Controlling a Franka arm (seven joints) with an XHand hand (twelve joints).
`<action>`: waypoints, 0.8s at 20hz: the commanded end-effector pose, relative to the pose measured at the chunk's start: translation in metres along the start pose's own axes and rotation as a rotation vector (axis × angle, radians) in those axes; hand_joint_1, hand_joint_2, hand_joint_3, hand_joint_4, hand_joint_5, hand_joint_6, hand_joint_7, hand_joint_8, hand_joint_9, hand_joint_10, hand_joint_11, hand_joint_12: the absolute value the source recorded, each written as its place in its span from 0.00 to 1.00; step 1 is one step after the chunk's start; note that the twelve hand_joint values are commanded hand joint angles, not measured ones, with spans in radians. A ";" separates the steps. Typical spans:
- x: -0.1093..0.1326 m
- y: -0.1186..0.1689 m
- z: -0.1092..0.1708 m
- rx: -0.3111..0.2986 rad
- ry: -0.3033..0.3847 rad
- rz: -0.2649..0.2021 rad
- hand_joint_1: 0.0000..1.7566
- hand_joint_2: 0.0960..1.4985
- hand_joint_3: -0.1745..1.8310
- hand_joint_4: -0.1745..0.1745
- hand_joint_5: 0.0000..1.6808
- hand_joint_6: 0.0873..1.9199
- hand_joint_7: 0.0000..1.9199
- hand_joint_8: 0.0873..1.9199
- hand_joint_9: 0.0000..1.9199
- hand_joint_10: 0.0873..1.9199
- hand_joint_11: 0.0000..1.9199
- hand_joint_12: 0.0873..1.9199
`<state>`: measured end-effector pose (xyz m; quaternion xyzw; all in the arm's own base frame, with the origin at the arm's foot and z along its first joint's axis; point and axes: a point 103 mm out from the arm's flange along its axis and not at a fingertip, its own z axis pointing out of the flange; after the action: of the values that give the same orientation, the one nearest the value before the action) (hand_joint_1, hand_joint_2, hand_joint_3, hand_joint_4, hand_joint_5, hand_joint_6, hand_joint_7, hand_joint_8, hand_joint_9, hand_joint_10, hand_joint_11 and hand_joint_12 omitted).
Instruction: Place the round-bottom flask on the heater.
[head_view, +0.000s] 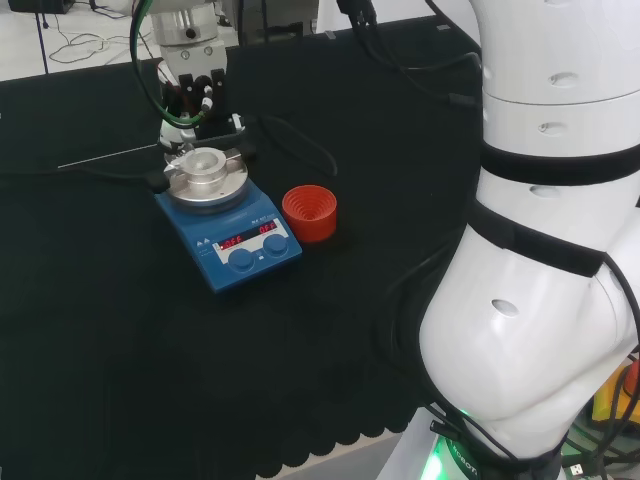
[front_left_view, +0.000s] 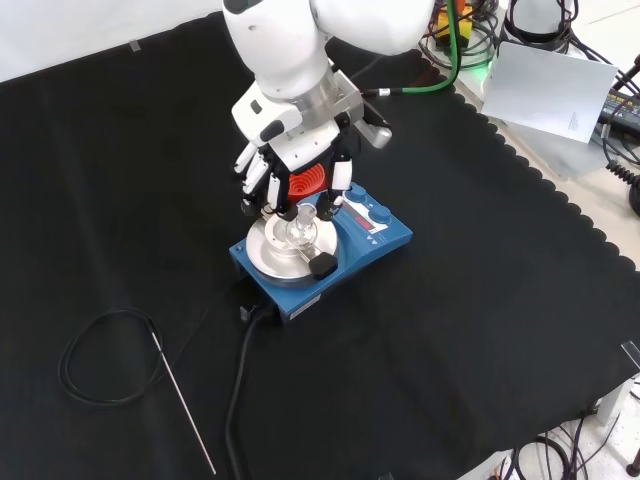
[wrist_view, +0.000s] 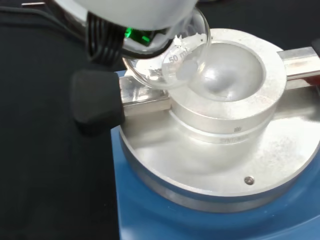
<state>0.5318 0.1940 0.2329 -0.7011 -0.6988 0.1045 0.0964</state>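
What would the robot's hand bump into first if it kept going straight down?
Probably the heater's metal bowl. The hand holds the round-bottom flask just above the heater, so the flask's glass belly would likely touch the bowl first, though the exact gap is unclear.

The arm (head_view: 545, 250) is built of bulky glossy white links parted by black bands, with small oval dimples in the shells. A green light glows at its base. Its hand (front_left_view: 300, 165) is black and white, with black-tipped fingers (front_left_view: 341, 176); a green cable (head_view: 150, 80) loops beside the grey wrist.
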 end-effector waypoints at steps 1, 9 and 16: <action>-0.042 0.009 0.002 0.001 0.029 -0.014 0.64 0.39 0.46 0.74 0.72 0.40 0.23 0.34 0.35 0.28 0.23 0.67; -0.063 0.008 -0.001 0.003 0.044 0.007 0.64 0.39 0.46 0.74 0.72 0.40 0.23 0.34 0.35 0.28 0.23 0.67; -0.065 0.009 0.004 0.012 0.053 -0.003 0.64 0.39 0.46 0.74 0.72 0.40 0.23 0.34 0.35 0.28 0.23 0.67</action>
<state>0.5394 0.1290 0.2291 -0.7055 -0.6932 0.0908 0.1160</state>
